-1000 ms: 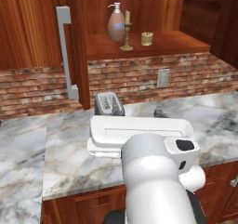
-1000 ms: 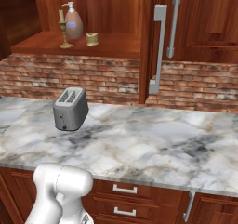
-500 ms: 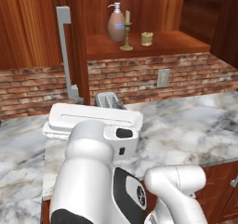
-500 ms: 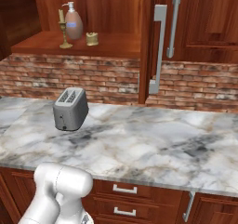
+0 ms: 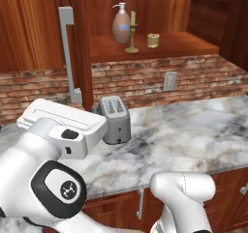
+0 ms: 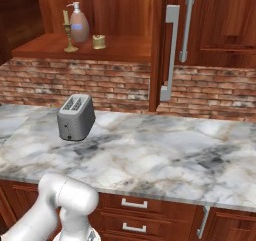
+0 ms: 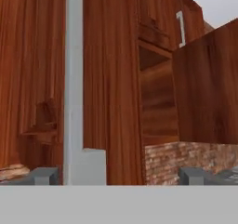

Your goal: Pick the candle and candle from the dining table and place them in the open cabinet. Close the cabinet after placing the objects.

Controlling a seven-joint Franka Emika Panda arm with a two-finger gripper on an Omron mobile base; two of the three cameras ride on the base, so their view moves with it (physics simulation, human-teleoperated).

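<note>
Cabinet (image 5: 43,43) door stands swung out at the left of the open shelf, its long silver bar handle (image 5: 70,58) facing the arm; in the hand view that handle (image 7: 74,79) runs up just beside the left fingertip (image 7: 44,175) of the gripper (image 7: 118,175), whose jaws stand spread wide and hold nothing. Both candles sit near the shelf's front edge, the brass candlestick (image 5: 131,34) just left of the tan candle (image 5: 153,40), beside a soap dispenser (image 5: 121,24). Closing looks like the step in hand: press flat against the door's outer face near the handle, and sweep slowly, well above the toaster (image 5: 114,118).

Cabinet shelf (image 5: 169,46): brass candlestick (image 5: 131,34), tan candle (image 5: 153,40), soap dispenser (image 5: 121,25).
</note>
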